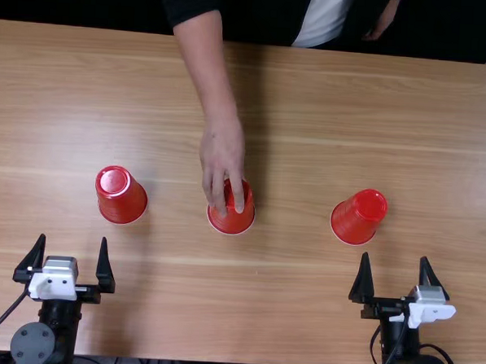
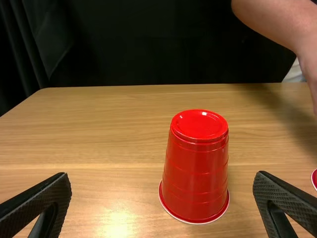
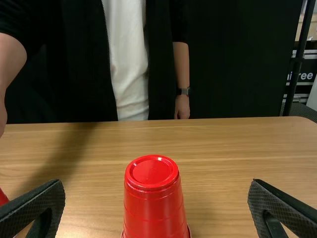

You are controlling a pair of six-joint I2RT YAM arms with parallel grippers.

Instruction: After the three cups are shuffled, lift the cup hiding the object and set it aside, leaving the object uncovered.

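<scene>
Cups number three, all red and upside down in a row on the table (image 1: 312, 112): left cup (image 1: 121, 195), middle cup (image 1: 231, 216) and right cup (image 1: 359, 216), well apart. One person's hand (image 1: 224, 161) rests on the middle cup, covering its top. Your left tool (image 1: 71, 242) and right tool (image 1: 394, 259) sit by the near edge, fingers spread apart. You cannot tell which cup hides the object.
</scene>
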